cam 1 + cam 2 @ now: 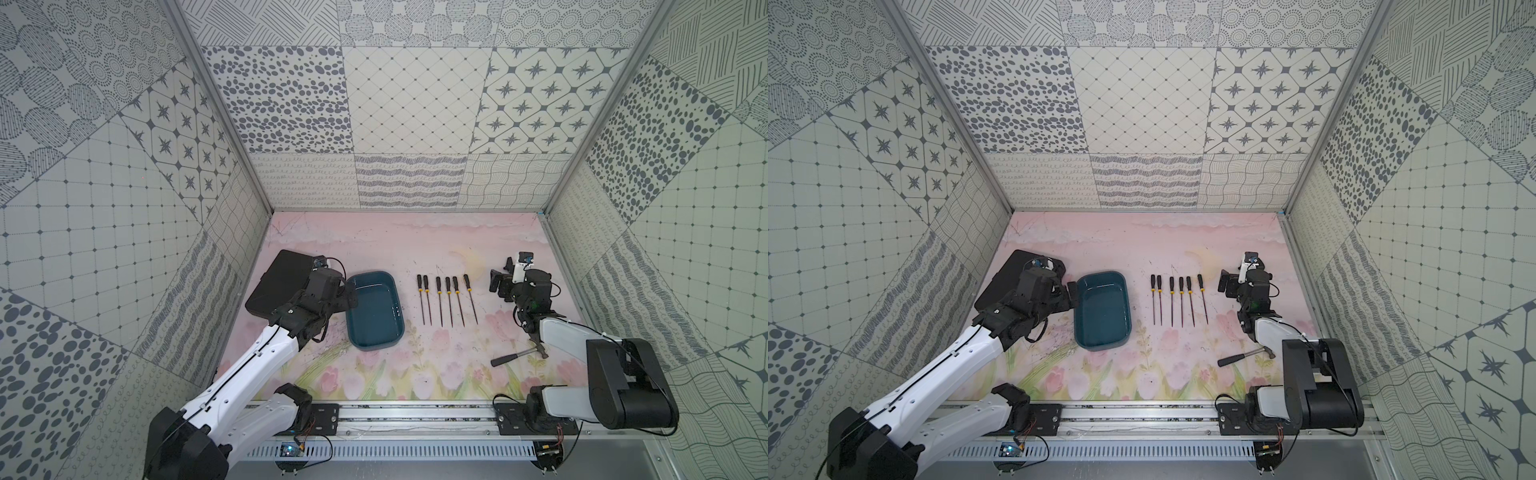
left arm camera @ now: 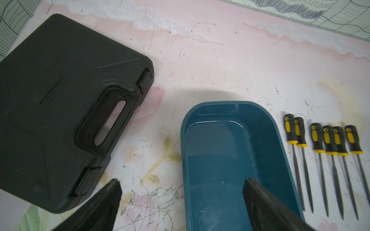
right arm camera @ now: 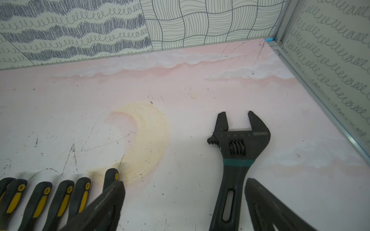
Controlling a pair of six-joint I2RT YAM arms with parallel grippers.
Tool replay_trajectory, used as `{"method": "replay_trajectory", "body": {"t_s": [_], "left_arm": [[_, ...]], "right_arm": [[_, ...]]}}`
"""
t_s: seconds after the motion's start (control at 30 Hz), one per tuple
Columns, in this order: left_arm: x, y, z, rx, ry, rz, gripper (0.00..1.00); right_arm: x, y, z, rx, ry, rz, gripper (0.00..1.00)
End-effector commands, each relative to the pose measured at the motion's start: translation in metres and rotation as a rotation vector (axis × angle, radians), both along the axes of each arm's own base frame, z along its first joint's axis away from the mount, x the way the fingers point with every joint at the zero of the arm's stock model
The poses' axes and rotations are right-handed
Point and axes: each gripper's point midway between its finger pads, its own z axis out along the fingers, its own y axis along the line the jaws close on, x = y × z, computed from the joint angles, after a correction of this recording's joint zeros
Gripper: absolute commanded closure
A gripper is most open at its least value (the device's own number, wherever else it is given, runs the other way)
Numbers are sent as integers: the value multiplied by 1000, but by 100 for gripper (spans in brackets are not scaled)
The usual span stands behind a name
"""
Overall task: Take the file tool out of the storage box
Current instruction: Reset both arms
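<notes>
Left of the shallow dark teal plastic tub (image 2: 220,160): flat black plastic carrying case (image 2: 60,100); embossed plate unreadable.
Left gripper (image 2: 182,181): spread wide, empty, astride the tub's rim; lowering could shove the tub.
Tub: bare inside.
Right of tub: six black-and-yellow-handled needle files (image 1: 448,286), rowed on the mat.
Right gripper (image 3: 184,182): wide, empty, beside the outermost handle; could scatter the row.
Black adjustable wrench (image 3: 238,144): seemingly "GREENER", numbered scale.
</notes>
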Motion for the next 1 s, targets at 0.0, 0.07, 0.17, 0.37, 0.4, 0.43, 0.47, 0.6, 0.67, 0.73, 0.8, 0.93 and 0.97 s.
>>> {"method": "replay_trajectory", "body": {"t_s": [0.0,0.07,0.17,0.37,0.4,0.43,0.47,0.6,0.67,0.73,0.8,0.93,0.97], "left_arm": [[27,17,7,67,-118,32,1],[29,23,-3,68,-110,41,1],[34,30,-9,80,-147,35,1],[42,54,-16,97,-215,64,1],[43,57,-22,100,-213,66,1],[46,59,-25,111,-224,62,1],[48,61,-29,126,-230,59,1],[62,65,-41,162,-279,24,1],[70,64,-46,140,-300,-2,1],[76,62,-53,124,-309,-29,1],[79,56,-56,120,-336,-73,1],[83,48,-61,129,-394,-136,1],[84,47,-62,130,-400,-146,1]], "right_arm": [[5,-1,23,-36,-173,24,2],[1,-2,18,-34,-176,18,2],[-3,-4,11,-28,-204,14,2],[8,-1,-6,-36,-149,27,2],[9,0,-6,-35,-147,35,2],[12,2,-5,-35,-159,44,2],[12,4,-6,-35,-151,55,2],[17,9,-9,-39,-112,86,2],[20,10,-10,-38,-98,92,2],[21,9,-10,-39,-93,91,2],[20,9,-11,-38,-89,91,2],[21,9,-11,-38,-90,90,2],[21,10,-11,-38,-90,91,2]]}}
